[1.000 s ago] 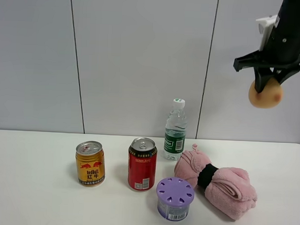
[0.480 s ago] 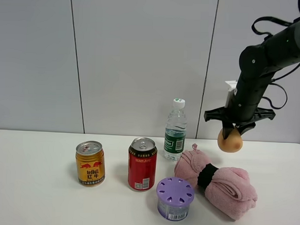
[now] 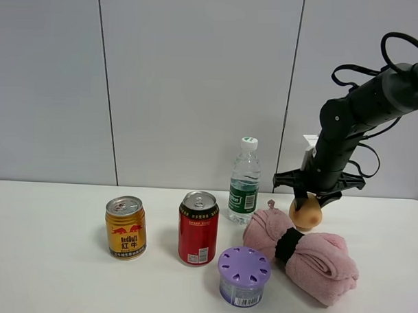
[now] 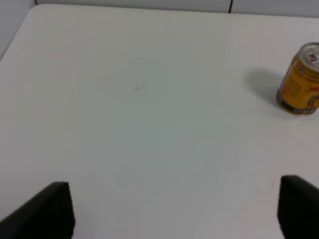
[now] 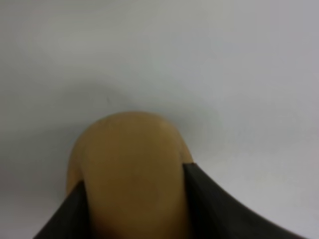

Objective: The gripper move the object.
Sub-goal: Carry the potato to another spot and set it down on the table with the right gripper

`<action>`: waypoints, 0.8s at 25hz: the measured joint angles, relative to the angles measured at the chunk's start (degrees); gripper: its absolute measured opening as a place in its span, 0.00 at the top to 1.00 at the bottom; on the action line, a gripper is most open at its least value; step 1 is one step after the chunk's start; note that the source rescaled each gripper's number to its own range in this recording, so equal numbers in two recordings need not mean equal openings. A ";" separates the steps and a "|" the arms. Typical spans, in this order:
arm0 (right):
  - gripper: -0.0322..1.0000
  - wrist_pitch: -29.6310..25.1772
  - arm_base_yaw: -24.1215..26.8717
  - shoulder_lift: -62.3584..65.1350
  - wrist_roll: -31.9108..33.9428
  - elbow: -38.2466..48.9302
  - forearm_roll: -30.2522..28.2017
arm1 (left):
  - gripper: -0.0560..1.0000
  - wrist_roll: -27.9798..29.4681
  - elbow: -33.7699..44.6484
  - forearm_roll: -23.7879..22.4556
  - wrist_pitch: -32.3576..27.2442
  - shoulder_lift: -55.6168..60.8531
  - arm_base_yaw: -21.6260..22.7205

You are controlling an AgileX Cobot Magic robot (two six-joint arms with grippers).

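Note:
The object is a small tan-orange bun-like ball (image 3: 306,214). My right gripper (image 3: 309,198), a black claw on a thick black arm, is shut on it and holds it just above the table, behind the pink rolled towel (image 3: 303,254). In the right wrist view the ball (image 5: 130,169) fills the space between the two black fingers (image 5: 209,199). My left gripper (image 4: 174,209) is open and empty over bare white table (image 4: 139,99); it does not show in the exterior high view.
On the table stand a yellow can (image 3: 125,228) (also in the left wrist view (image 4: 300,80)), a red can (image 3: 198,227), a water bottle (image 3: 244,180) and a purple-lidded tub (image 3: 244,276). The towel lies at the right front.
My right gripper has come down and leftward with the ball, from high at the upper right to just above the table behind the towel.

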State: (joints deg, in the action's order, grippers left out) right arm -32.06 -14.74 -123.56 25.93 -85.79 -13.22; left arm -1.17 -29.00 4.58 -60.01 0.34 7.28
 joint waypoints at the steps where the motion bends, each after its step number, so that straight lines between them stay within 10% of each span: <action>1: 0.80 0.16 0.00 -0.20 0.00 0.00 0.00 | 0.00 0.00 0.00 0.00 0.00 0.00 0.00; 11: 0.29 -1.00 0.00 -0.69 -4.73 0.00 0.13 | 0.00 0.00 0.00 0.00 0.00 0.00 0.00; 20: 0.24 -8.67 0.00 7.97 -10.59 0.00 1.53 | 0.00 0.00 0.00 0.00 0.00 0.00 0.00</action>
State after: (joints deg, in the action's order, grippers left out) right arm -40.74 -14.74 -115.59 15.34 -85.79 -11.69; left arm -1.17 -29.00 4.58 -60.01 0.34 7.28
